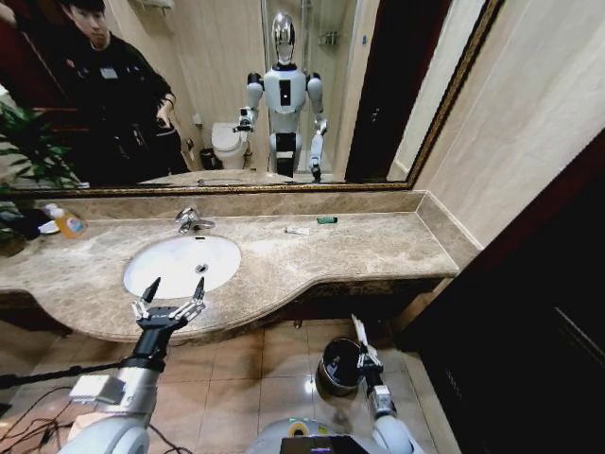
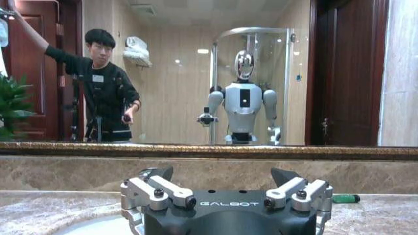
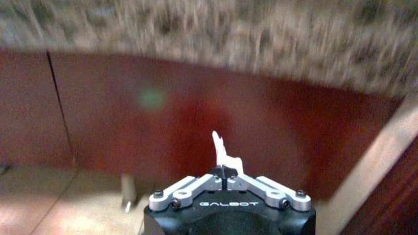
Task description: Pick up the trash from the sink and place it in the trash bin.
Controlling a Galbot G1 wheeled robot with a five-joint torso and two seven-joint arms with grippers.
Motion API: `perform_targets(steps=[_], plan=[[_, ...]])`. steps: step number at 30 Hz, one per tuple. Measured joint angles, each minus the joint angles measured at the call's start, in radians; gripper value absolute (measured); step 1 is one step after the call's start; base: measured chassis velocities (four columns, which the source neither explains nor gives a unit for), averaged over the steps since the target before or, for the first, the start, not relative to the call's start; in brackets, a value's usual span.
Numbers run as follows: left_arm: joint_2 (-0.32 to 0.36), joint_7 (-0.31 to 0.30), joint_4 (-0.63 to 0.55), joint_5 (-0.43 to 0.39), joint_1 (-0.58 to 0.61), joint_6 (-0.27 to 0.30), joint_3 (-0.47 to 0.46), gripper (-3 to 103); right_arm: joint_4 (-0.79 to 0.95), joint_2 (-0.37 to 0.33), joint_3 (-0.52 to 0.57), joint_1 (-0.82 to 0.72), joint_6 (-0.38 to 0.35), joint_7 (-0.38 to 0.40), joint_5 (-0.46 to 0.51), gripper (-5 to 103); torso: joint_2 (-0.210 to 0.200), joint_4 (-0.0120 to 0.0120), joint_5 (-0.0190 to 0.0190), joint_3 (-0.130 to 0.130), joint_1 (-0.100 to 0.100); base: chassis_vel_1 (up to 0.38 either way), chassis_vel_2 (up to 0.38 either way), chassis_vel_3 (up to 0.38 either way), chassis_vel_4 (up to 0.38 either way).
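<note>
The white oval sink [image 1: 180, 266] is set in the beige marble countertop [image 1: 359, 251]. My left gripper [image 1: 170, 297] hovers open at the sink's front rim, nothing between its fingers; in the left wrist view the left gripper [image 2: 222, 177] faces the mirror. A white tube of trash [image 1: 297, 230] and a small green piece [image 1: 326, 219] lie on the counter to the right of the faucet; the green piece [image 2: 345, 198] also appears past the left fingers. Low down, my right gripper [image 1: 365, 352] is shut on a white paper strip [image 3: 221, 149] at the right rim of the dark trash bin [image 1: 337, 365].
A chrome faucet [image 1: 192, 221] stands behind the basin. A bottle of orange liquid [image 1: 68, 223] sits at the counter's far left beside a plant [image 1: 24, 142]. A big mirror [image 1: 236, 85] backs the counter. Tiled floor [image 1: 255, 364] lies under it, dark cabinet [image 1: 529, 312] to the right.
</note>
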Motion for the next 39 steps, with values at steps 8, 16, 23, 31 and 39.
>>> perform_targets(steps=[8,16,23,31,39], plan=[[0.0,0.0,0.0,0.0,0.0,0.0,0.0,100,-0.161,0.029,-0.016,0.074,-0.03,-0.021,0.011,0,0.0,-0.0001,0.0,0.0,0.0,0.0,0.0,0.0,0.0],[0.0,0.0,0.0,0.0,0.0,0.0,0.0,100,-0.375,0.005,-0.007,0.173,0.17,-0.181,-0.154,0,0.0,-0.0001,-0.0004,0.0,0.0,0.0,0.0,0.0,0.0],[0.0,0.0,0.0,0.0,0.0,0.0,0.0,100,-0.425,0.007,-0.002,0.206,0.197,-0.224,-0.184,0,0.0,-0.0001,0.0001,0.0,0.0,0.0,0.0,0.0,0.0],[0.0,0.0,0.0,0.0,0.0,0.0,0.0,100,-0.437,0.015,-0.002,0.223,0.197,-0.227,-0.2,0,0.0,-0.0001,0.0,0.0,0.0,0.0,0.0,0.0,0.0],[0.0,0.0,0.0,0.0,0.0,0.0,0.0,100,-0.43,0.015,-0.003,0.21,0.186,-0.223,-0.199,12,0.0,-0.0001,-0.0001,0.0,0.0,0.0,0.0,0.0,0.0]])
